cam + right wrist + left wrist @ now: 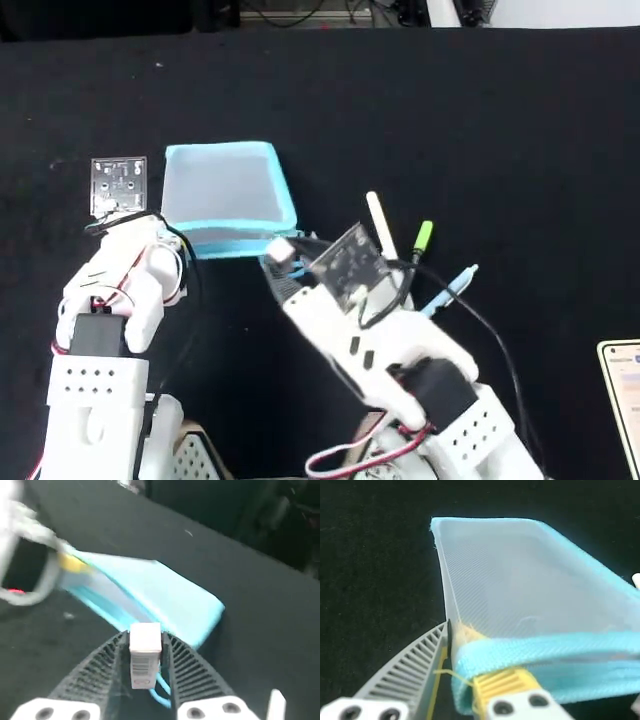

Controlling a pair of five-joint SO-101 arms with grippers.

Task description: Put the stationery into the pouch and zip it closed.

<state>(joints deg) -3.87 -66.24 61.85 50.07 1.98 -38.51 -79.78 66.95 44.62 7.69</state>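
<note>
1. While the left gripper (454,639) is clamped on the pouch (222,190) at the near corner of its blue zip band (555,652), the right gripper (145,637) grasps a small white eraser (144,661) right at the pouch's near edge.
2. In my judgement the eraser should enter low through the mouth and be released once it is past the band, with the left grip holding that corner steady.
3. The left wrist view makes the pinch on the band plain, whereas in the high view the arm hides it.
4. The high view lays out a white pen (381,222), green marker (423,237) and blue pen (452,288) beside the pouch.
</note>
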